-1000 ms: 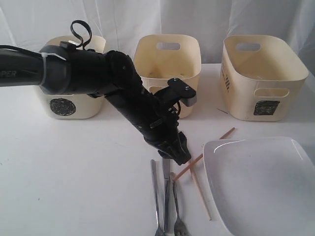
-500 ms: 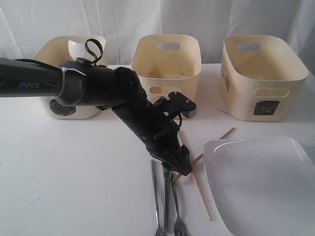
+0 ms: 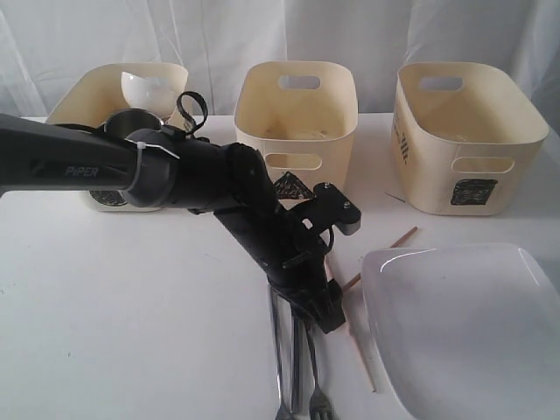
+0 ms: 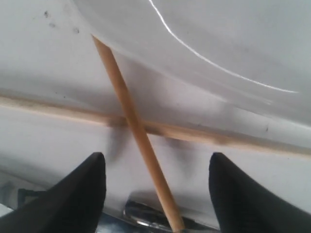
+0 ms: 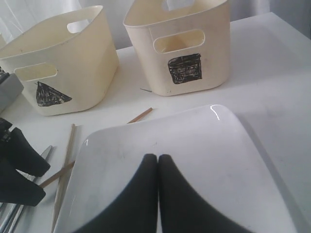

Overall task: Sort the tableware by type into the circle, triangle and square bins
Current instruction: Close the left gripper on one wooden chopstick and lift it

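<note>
Left wrist view: wooden chopsticks (image 4: 140,138) lie crossed on the table (image 4: 43,58), just beside the white plate (image 4: 218,39). Left gripper (image 4: 155,162) sits low over the crossing, jaws wide apart, nothing held. Exterior view: steel cutlery (image 3: 293,367) lies just beside the chopsticks. Right gripper (image 5: 158,160) hangs above the plate, fingers pressed together, empty. Triangle bin (image 3: 297,131) stands behind.

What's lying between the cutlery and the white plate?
The two wooden chopsticks, seen in the exterior view; the open left pincer hangs over them.
</note>
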